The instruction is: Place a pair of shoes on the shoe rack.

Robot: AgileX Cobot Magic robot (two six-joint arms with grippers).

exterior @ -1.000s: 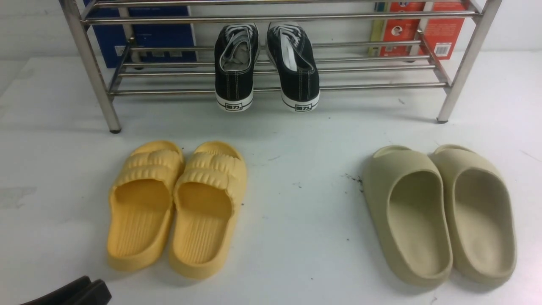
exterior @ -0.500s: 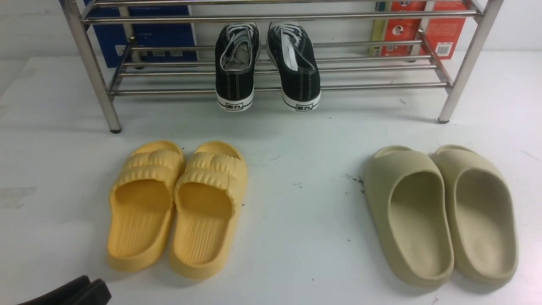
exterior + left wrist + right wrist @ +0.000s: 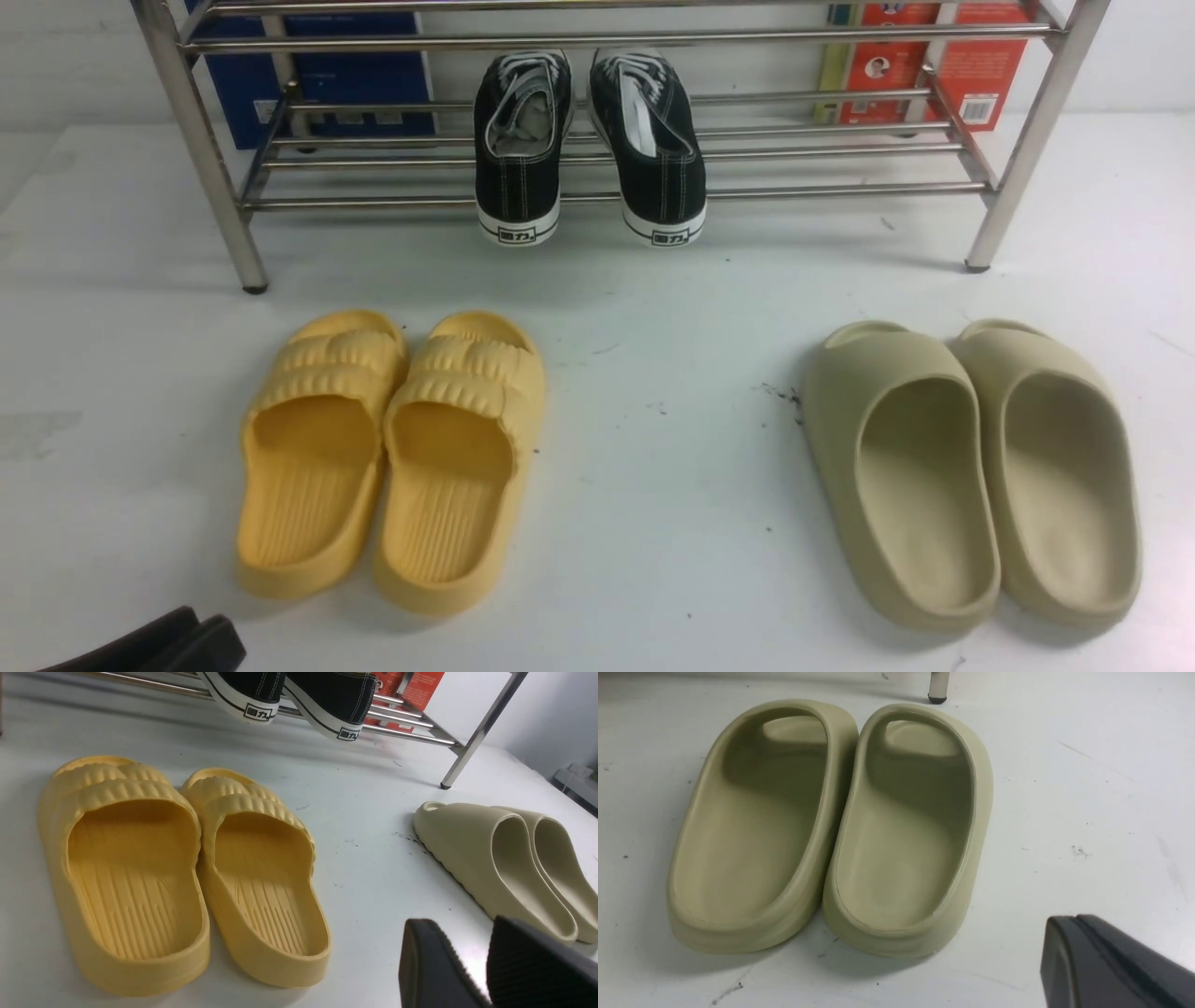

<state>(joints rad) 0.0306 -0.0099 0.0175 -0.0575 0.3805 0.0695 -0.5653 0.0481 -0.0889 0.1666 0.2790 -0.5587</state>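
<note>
Black canvas sneakers (image 3: pixel 588 140) on steel rack (image 3: pixel 840 191); left claw (image 3: pixel 486 961) open, right claw (image 3: pixel 1069 938) closed, both empty.

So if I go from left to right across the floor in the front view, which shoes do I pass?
yellow ribbed slides → black sneakers, up on the shoe rack → beige slides

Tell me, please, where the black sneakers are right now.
In the front view the black sneakers sit side by side at the middle of the shoe rack's lower bars, heels overhanging the front bar, behind the yellow slides.
</note>
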